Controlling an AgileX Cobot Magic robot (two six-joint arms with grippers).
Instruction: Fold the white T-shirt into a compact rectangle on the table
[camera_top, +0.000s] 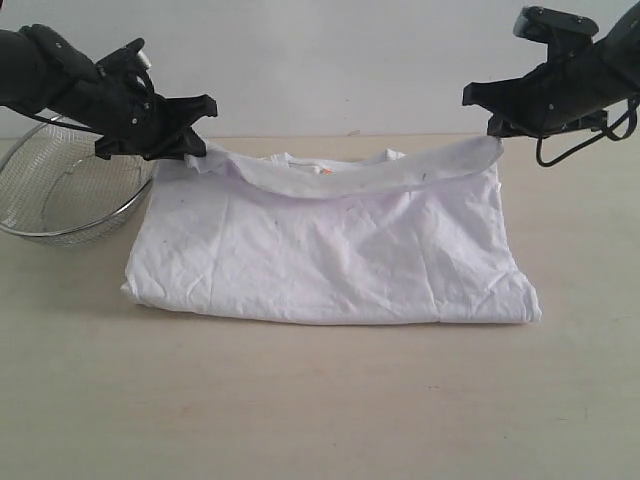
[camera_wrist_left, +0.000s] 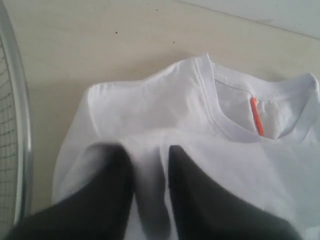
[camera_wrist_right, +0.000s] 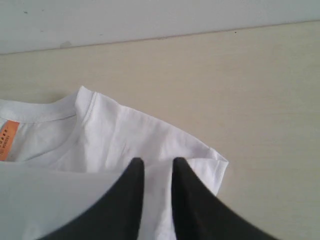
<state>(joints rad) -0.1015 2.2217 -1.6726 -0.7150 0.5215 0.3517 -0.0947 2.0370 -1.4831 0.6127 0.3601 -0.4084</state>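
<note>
Handling a shirt (camera_top: 330, 250) lying doubled over near the middle of the table (camera_top: 320, 410), with a straight fold along the near side and an upper edge sagging in a shallow arc between two held-up corners. Judging it light, limp and quick to crease, gripping the wood a little, drooping wherever unsupported, and so needing both ends carried level. Pinching one corner in the narrow gap between the fingers of the left gripper (camera_top: 198, 130), and pinching the other corner the same way with the right gripper (camera_top: 485, 112), white cloth filling the gap in both wrist views. Taking hold best at hem corners or at the ends of a fold, through every layer, never mid-span, where bunching seems likely. Steering clear of the orange tag (camera_top: 326, 170) at the collar and of the mesh bowl (camera_top: 60, 190) standing just beside the shirt, by the left gripper
</note>
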